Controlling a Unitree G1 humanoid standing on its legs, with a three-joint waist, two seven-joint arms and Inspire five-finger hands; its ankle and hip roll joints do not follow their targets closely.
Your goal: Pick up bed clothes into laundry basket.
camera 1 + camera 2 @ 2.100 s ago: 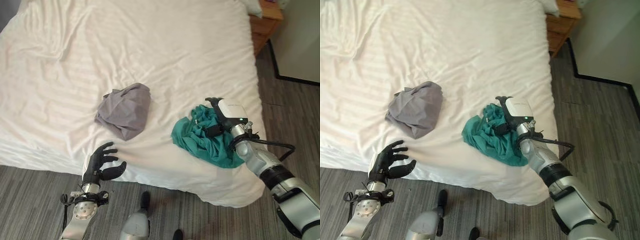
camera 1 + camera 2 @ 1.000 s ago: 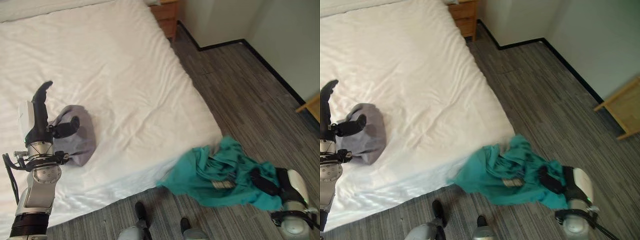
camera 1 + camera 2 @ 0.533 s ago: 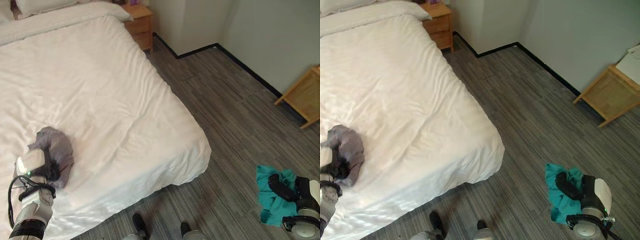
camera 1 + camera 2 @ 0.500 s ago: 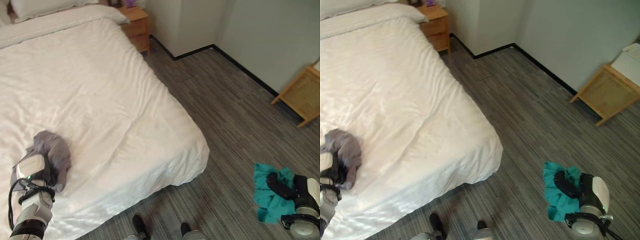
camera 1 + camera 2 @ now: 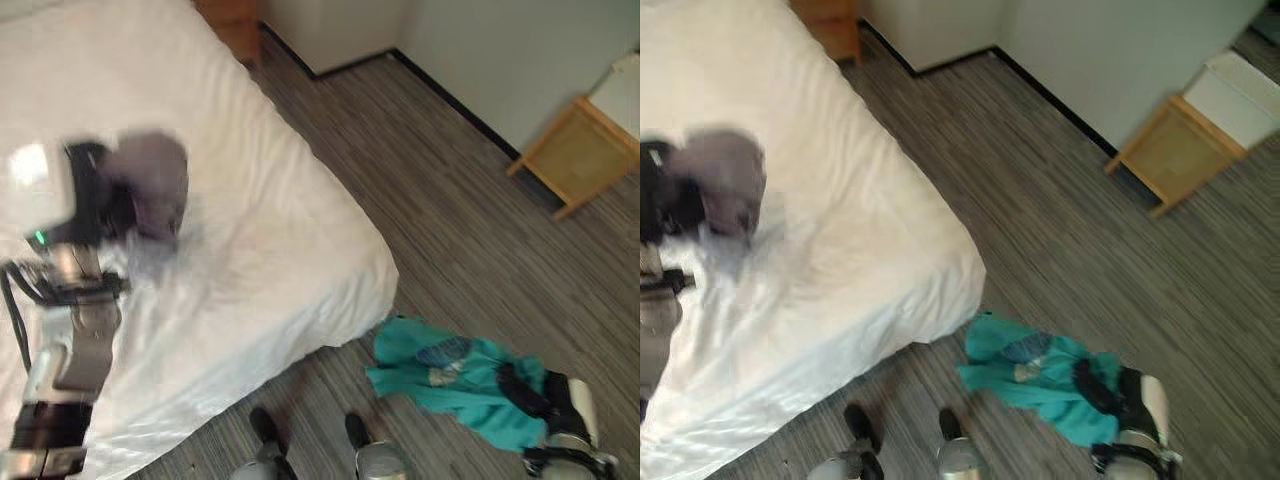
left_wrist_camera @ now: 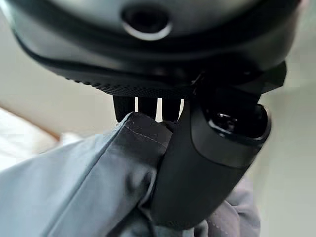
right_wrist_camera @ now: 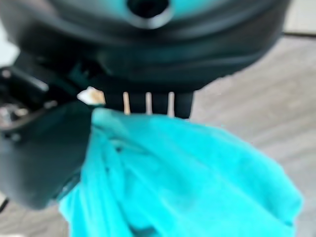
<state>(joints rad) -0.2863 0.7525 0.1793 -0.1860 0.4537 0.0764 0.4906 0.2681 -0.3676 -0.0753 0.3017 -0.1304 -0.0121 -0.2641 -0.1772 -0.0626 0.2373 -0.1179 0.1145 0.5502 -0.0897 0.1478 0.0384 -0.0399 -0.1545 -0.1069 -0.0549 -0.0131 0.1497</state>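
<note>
My left hand (image 5: 95, 205) is raised over the white bed (image 5: 250, 230), shut on a bunched grey garment (image 5: 155, 185); in the left wrist view the thumb (image 6: 207, 163) pinches the grey cloth (image 6: 89, 187) against the fingers. My right hand (image 5: 540, 395) hangs low over the floor off the bed's corner, shut on a teal garment (image 5: 440, 370) that trails out toward the bed. In the right wrist view the teal cloth (image 7: 187, 173) is clamped between thumb and fingers.
Grey striped floor (image 5: 440, 220) stretches to the right of the bed. A wooden side table (image 5: 1170, 150) with a white box (image 5: 1240, 85) on it stands by the far wall. A wooden nightstand (image 5: 230, 25) sits at the bed's far corner.
The left hand has lifted the grey garment off the bed. The teal garment now hangs spread wider from the right hand. The camera has swung.
</note>
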